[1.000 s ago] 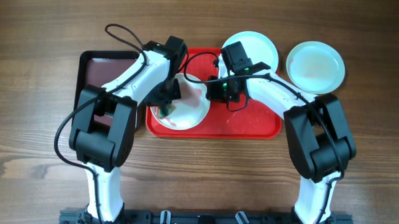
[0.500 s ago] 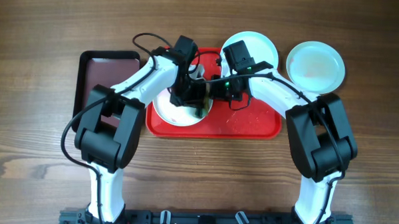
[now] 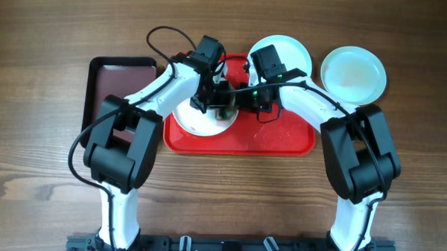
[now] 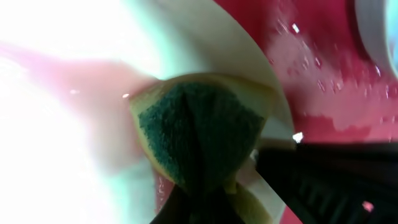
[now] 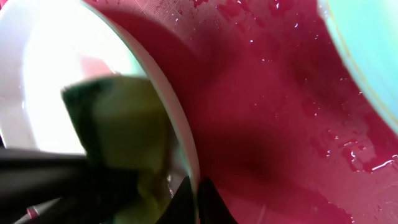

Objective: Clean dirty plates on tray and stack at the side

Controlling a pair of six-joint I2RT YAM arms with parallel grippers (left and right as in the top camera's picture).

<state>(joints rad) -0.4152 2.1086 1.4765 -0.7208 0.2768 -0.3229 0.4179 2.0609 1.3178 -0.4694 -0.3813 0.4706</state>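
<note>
A pale plate (image 3: pixel 196 122) with a faint reddish smear sits on the left part of the red tray (image 3: pixel 283 139). My left gripper (image 3: pixel 217 103) is shut on a green-and-yellow sponge (image 4: pixel 199 137) pressed on the plate's (image 4: pixel 62 112) right side near the rim. My right gripper (image 3: pixel 241 102) is shut on that plate's right rim (image 5: pixel 186 155), with its fingertips (image 5: pixel 198 200) either side of the edge. The sponge (image 5: pixel 118 124) shows just inside the rim. A second plate (image 3: pixel 286 53) lies at the tray's far edge. A third, mint-blue plate (image 3: pixel 353 73) lies on the table to the right.
A dark brown-black tray (image 3: pixel 113 81) lies on the table left of the red tray. The red tray's floor (image 5: pixel 280 124) is wet with droplets. The second plate's edge (image 5: pixel 373 50) shows at upper right in the right wrist view. Both arms crowd the tray's middle.
My left gripper has moved the sponge from the plate's left side across to its right side, close to my right gripper. My right gripper has stayed on the rim.
</note>
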